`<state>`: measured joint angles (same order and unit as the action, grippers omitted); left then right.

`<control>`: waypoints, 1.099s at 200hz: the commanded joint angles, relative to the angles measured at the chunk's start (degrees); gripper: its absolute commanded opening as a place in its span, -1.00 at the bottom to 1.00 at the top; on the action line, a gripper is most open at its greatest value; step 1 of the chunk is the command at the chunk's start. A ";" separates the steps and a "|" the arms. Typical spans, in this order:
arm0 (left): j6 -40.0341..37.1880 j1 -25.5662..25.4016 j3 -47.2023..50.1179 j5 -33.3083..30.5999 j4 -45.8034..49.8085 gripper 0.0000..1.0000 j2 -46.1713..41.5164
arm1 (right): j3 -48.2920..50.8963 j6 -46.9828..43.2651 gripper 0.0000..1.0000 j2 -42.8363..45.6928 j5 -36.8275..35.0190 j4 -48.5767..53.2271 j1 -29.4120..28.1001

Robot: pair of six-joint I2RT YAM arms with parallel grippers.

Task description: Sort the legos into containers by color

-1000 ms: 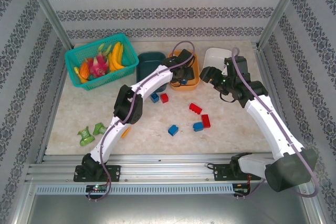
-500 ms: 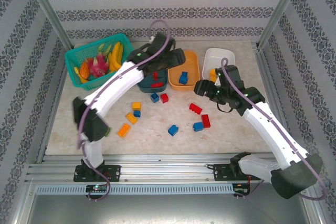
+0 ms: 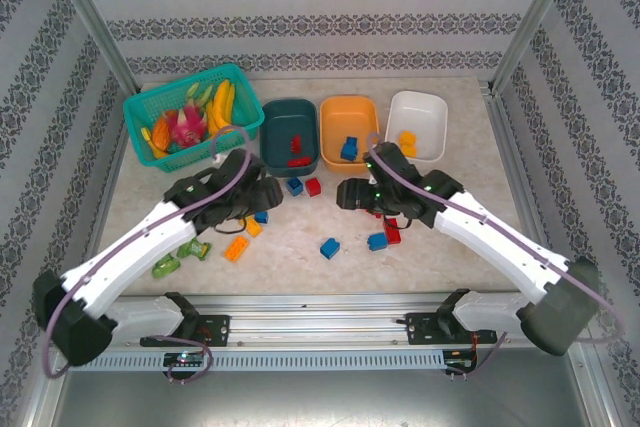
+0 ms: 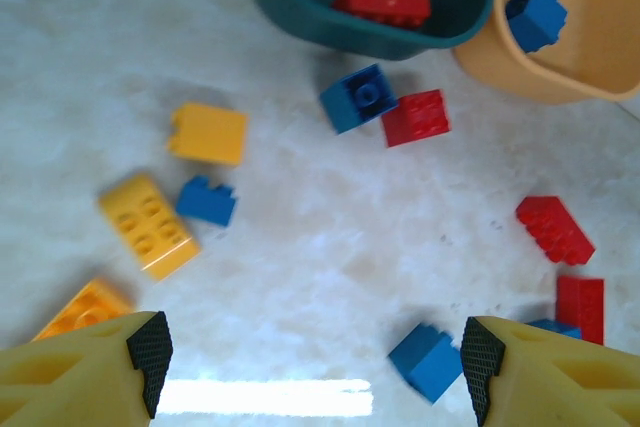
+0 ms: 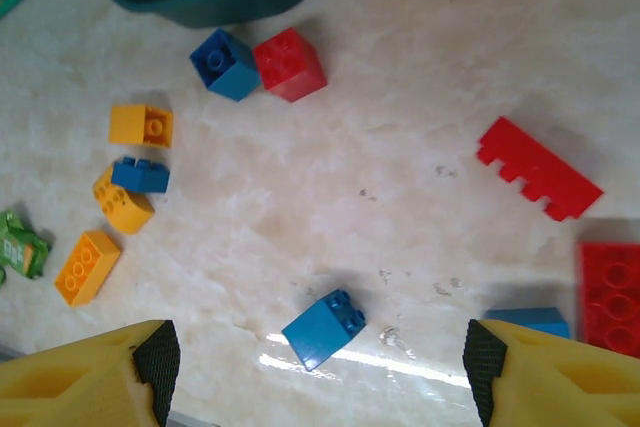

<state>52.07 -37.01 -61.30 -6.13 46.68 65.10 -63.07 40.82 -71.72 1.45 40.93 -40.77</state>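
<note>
Three tubs stand at the back: dark teal (image 3: 290, 127) with red bricks, orange (image 3: 350, 119) with blue bricks, white (image 3: 420, 112) with yellow bricks. Loose legos lie on the table: a blue (image 3: 294, 186) and red (image 3: 313, 186) pair, blue ones (image 3: 329, 247) (image 3: 377, 241), a red one (image 3: 392, 232), yellow ones (image 3: 236, 247). My left gripper (image 3: 262, 194) (image 4: 315, 357) hangs open over the table, a blue brick (image 4: 432, 360) by its right finger. My right gripper (image 3: 350, 194) (image 5: 320, 362) is open above a blue brick (image 5: 324, 328).
A teal mesh basket (image 3: 190, 117) of toy fruit stands at the back left. Green items (image 3: 165, 265) lie near the front left beside my left arm. A long red brick (image 5: 538, 169) and a flat red one (image 5: 610, 297) lie to the right.
My left arm has swung back from over the tubs to the table's left middle. My right arm has come away from the white tub toward the centre bricks.
</note>
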 commanded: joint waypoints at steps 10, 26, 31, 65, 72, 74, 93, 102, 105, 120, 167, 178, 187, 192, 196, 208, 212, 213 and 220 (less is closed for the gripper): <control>4.75 0.69 4.29 -6.41 10.70 0.57 -11.45 | -6.54 1.02 0.54 -6.36 -3.88 -1.43 -6.85; 6.45 0.64 6.03 -8.83 15.11 0.56 -17.75 | -9.92 1.07 0.53 -11.46 -3.85 -1.68 -11.31; 7.03 0.66 6.50 -9.25 16.28 0.56 -19.24 | -11.14 1.15 0.53 -13.20 -3.45 -1.64 -12.48; 7.43 0.63 8.29 -9.78 22.27 0.55 -29.03 | -19.63 2.73 0.51 -24.27 -1.98 -2.95 -19.58; 7.53 0.63 8.37 -9.86 23.30 0.55 -30.28 | -21.55 2.96 0.50 -26.43 -2.46 -2.79 -20.75; 7.52 0.63 8.34 -9.86 23.51 0.55 -30.58 | -22.05 3.13 0.50 -27.17 -2.72 -2.78 -20.99; 7.17 0.70 8.14 -9.03 25.45 0.55 -32.92 | -27.67 4.59 0.50 -33.07 -5.37 -1.22 -21.58; 6.96 0.63 7.97 -8.46 25.57 0.55 -33.81 | -31.44 6.01 0.52 -36.29 -7.37 1.46 -21.09; 6.79 0.63 7.95 -8.24 25.60 0.55 -34.02 | -32.66 6.32 0.53 -37.41 -7.72 2.24 -20.89; 6.06 0.63 7.69 -7.13 25.53 0.55 -34.76 | -37.99 8.22 0.57 -42.85 -7.21 3.91 -19.77; 0.66 0.63 5.32 -4.63 23.65 0.60 -37.97 | -51.08 11.38 0.63 -55.57 -9.72 8.05 -17.57; -0.24 0.63 4.77 -4.18 23.67 0.61 -38.66 | -52.79 12.14 0.62 -57.76 -9.52 8.30 -16.78; -0.72 0.63 4.40 -3.98 23.85 0.61 -39.11 | -54.17 12.40 0.60 -59.68 -8.83 8.41 -16.21; -0.79 0.64 4.21 -3.88 24.01 0.61 -39.20 | -54.98 12.38 0.59 -60.71 -8.54 8.53 -15.97; -0.91 0.63 4.09 -3.81 24.19 0.62 -39.33 | -55.68 12.38 0.59 -61.64 -8.15 8.53 -15.75; -1.01 0.63 3.55 -3.71 24.79 0.62 -39.69 | -58.02 11.71 0.57 -63.99 -7.37 8.29 -15.48; -1.02 0.63 3.40 -3.67 24.91 0.61 -39.85 | -58.77 11.39 0.57 -64.72 -7.30 8.29 -15.39; -1.06 0.63 3.35 -3.65 24.98 0.62 -39.82 | -58.93 11.34 0.57 -64.88 -7.28 8.29 -15.39; -1.19 0.70 3.05 -3.63 25.30 0.62 -39.96 | -60.15 10.81 0.58 -66.10 -6.83 8.19 -15.22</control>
<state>53.28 -37.01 -56.42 -10.52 69.30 26.06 -118.74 51.35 -133.91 -5.74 47.33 -56.60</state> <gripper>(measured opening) 0.807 0.788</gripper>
